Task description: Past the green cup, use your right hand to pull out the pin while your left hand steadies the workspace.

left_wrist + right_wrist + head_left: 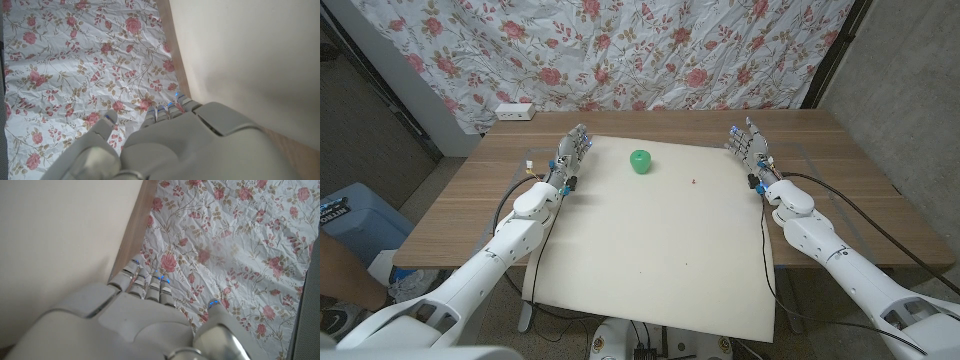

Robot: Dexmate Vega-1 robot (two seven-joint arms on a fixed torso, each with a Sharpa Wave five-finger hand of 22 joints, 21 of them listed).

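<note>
- Cream-coloured board (660, 250) covers the middle of the wooden table (850, 160) in the head view, and your two hands stand at its far corners. The left hand (572, 152) is at the far-left edge, the right hand (748, 145) at the far-right edge. Both are released, fingers apart and holding nothing.
- The green cup (640, 161) sits on the board towards the far side, between the hands and nearer your left one, touching neither.
- A tiny dark speck (694, 181) lies on the board to the right of the cup and a little nearer. It may be the pin, but it is too small to be sure. It is well apart from your right hand.
- A white power strip (514, 111) rests at the table's far-left corner, in front of the floral cloth (650, 50).
- In the left wrist view, the back of your left hand (170, 145) shows, fingers extended and empty, beside the pale board (250, 55) with the cloth beyond.
- In the right wrist view, your right hand (135, 320) looks the same, unclenched and gripping nothing, alongside the board's edge (65, 235).
- Judged from this, nothing of the task is done. Your left hand is not yet pressing the board, and your right hand must still reach in past the cup, pinch the pin and draw it out.
</note>
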